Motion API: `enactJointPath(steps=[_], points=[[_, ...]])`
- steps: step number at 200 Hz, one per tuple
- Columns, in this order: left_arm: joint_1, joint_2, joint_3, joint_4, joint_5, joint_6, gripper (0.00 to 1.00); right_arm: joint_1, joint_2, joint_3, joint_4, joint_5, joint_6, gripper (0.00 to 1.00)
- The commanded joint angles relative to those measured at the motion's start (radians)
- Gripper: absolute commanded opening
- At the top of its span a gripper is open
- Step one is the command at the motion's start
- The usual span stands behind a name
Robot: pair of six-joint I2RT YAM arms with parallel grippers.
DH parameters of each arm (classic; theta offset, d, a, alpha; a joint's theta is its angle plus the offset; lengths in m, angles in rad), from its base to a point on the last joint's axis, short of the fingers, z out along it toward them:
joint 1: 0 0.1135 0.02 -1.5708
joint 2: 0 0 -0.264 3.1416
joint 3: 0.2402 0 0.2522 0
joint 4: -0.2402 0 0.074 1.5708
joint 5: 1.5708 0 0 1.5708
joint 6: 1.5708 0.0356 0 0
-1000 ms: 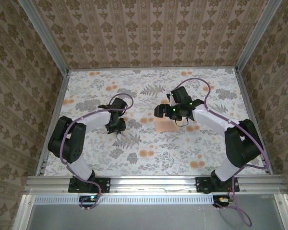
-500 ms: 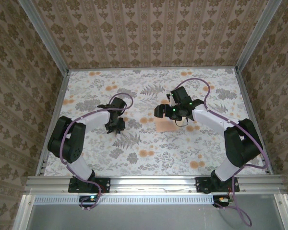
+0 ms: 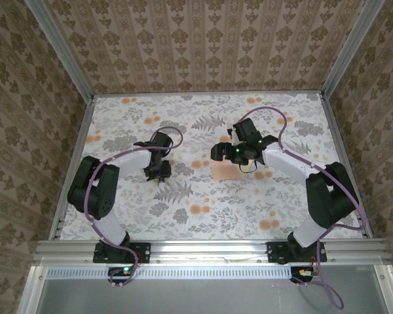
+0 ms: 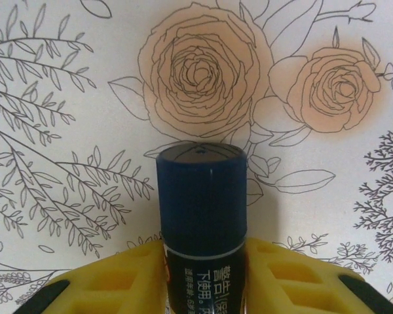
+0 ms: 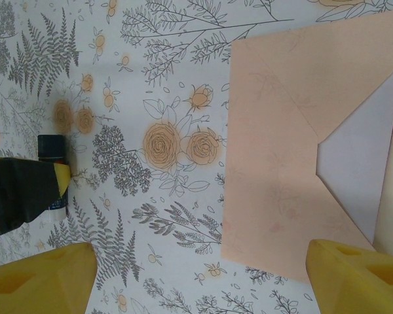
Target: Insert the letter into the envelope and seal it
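Yellow-padded left gripper [image 4: 203, 265] is clamped on a glue stick [image 4: 200, 196]. The dark blue cap sticks out past the pads, and the black label with white print sits between them. Stick is held flat over the floral cloth [image 4: 59, 85], just short of two orange roses; can't tell if it touches. From above, this gripper sits left of centre, mid-table, well apart from the envelope.

Peach envelope [image 5: 272, 157] lies flat on the cloth right of centre, partly under the right arm's wrist. White letter [image 5: 357, 163] shows in the V-shaped gap of the envelope, with a thin red line at its edge. Can't tell how far in it sits.

Right gripper [image 5: 196, 252] hangs above the envelope with jaws spread wide and nothing between them. One yellow finger is over an envelope corner, the other over bare cloth.
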Motion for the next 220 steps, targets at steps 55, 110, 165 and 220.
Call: enactJointPath(steps=[55, 110, 165, 220], points=[[0.012, 0.031, 0.029, -0.007, 0.009, 0.048, 0.21, -0.001, -0.019, 0.018, -0.037, 0.031, -0.013, 0.84], [0.013, -0.009, 0.040, 0.015, 0.069, 0.118, 0.03, -0.013, -0.033, 0.034, -0.051, 0.018, -0.039, 0.84], [0.004, -0.131, 0.096, 0.105, 0.378, 0.354, 0.02, -0.157, -0.067, 0.077, -0.043, -0.226, -0.094, 0.85], [-0.064, -0.201, 0.166, 0.162, 0.614, 0.516, 0.05, -0.246, -0.074, 0.125, -0.056, -0.531, -0.141, 0.85]])
